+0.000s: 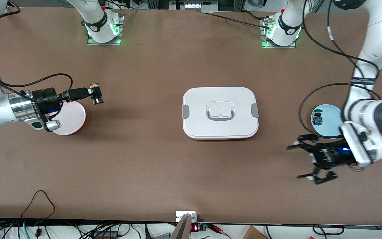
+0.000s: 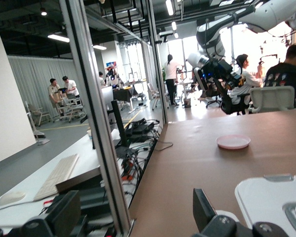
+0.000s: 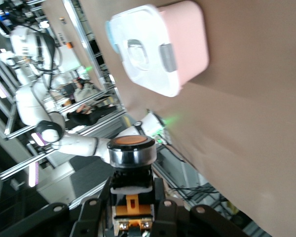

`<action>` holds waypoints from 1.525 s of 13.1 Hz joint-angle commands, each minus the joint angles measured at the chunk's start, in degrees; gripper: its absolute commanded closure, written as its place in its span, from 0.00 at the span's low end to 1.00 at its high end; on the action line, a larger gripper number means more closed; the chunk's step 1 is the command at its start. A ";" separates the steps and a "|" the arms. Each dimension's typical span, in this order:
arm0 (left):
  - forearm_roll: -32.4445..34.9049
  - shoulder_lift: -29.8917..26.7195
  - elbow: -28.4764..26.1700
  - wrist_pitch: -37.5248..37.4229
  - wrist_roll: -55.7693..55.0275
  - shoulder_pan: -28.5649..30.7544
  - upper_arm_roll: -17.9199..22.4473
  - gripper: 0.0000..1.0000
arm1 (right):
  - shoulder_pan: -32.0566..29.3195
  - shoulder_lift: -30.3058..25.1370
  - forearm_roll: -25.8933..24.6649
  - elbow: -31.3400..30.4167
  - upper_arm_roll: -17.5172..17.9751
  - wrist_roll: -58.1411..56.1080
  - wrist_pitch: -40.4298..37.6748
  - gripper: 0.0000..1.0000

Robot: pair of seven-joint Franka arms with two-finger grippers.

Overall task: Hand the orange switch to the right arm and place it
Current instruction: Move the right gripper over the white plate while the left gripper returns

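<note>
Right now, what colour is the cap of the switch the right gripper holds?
Orange, ringed in silver; the switch in the right gripper shows best in the right wrist view.

a robotics lab in an open industrial hall. two white arms (image 1: pixel 98 20) are bolted to a brown table (image 1: pixel 144 159), cables (image 1: pixel 78 230) trailing along its edge. the left wrist view shows aluminium framing (image 2: pixel 96 123), a keyboard (image 2: pixel 59 174), ceiling strip lights (image 2: pixel 59 37), grey curtains (image 2: pixel 34 84), and people (image 2: pixel 286 69) seated and standing at other workstations.
</note>
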 commanded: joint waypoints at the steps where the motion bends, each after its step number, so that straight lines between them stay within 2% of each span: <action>1: 8.20 0.29 2.22 -1.82 0.21 5.73 -0.61 0.00 | -0.39 -0.11 -4.87 3.32 0.37 0.09 -0.81 0.95; 3: 14.27 0.20 3.27 -1.73 -5.02 8.56 0.44 0.00 | -0.39 0.07 -12.06 6.04 0.37 0.09 -0.90 0.96; 5: 21.99 0.29 8.52 -1.64 -15.65 8.30 4.56 0.00 | -0.39 0.24 -17.69 6.40 0.37 -0.69 -0.64 0.96; 7: 33.31 -0.06 13.98 -1.64 -24.00 8.12 4.84 0.00 | 0.14 0.07 -28.13 8.07 0.45 -3.50 -0.37 0.95; 9: 45.43 -3.21 16.45 -1.55 -35.67 7.25 4.67 0.00 | -0.04 0.07 -33.78 8.16 0.63 -8.31 -0.11 0.95; 13: 64.89 -11.65 16.55 -3.39 -55.81 2.24 4.14 0.00 | -0.04 -0.28 -43.29 8.16 0.72 -14.47 2.00 0.95; 17: 74.83 -15.96 16.55 -11.91 -79.03 -4.77 3.96 0.00 | -0.12 -0.28 -47.77 7.99 0.63 -25.55 3.85 0.95; 20: 75.29 -19.92 16.29 -19.37 -94.04 -9.00 3.70 0.00 | -0.21 -0.37 -52.16 7.38 0.63 -37.39 5.94 0.95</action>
